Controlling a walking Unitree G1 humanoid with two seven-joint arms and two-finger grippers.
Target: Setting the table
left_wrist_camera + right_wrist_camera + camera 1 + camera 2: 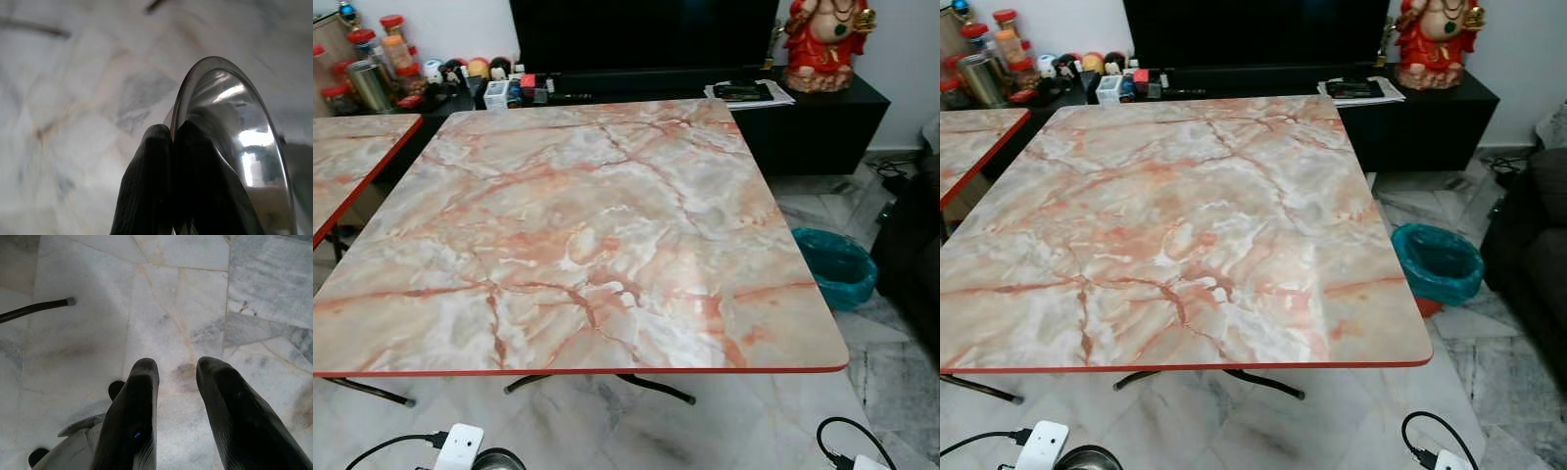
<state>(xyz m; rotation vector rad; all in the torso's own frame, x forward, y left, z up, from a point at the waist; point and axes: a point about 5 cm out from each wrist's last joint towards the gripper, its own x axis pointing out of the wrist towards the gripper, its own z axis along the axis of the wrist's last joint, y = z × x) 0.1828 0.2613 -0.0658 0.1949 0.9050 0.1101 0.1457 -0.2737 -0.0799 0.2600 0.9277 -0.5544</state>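
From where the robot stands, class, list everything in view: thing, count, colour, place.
Table: one, pink marble-pattern top with red edge, directly ahead.
Second table: one, same pattern, to the left.
Bin: one, teal liner, floor right of the table.
Cabinet: one, black, behind the table.
Statue: one, red, on the cabinet's right end.
Jars: several, red-lidded, far left.
Steel bowl: one, silver, pinched at its rim.
Left hand: shut on the bowl.
Right hand: open above the marble floor.

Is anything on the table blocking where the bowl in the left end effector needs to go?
Nothing visible. The left end effector is shut on the steel bowl's rim, low before the near edge, and the marble table top is bare.
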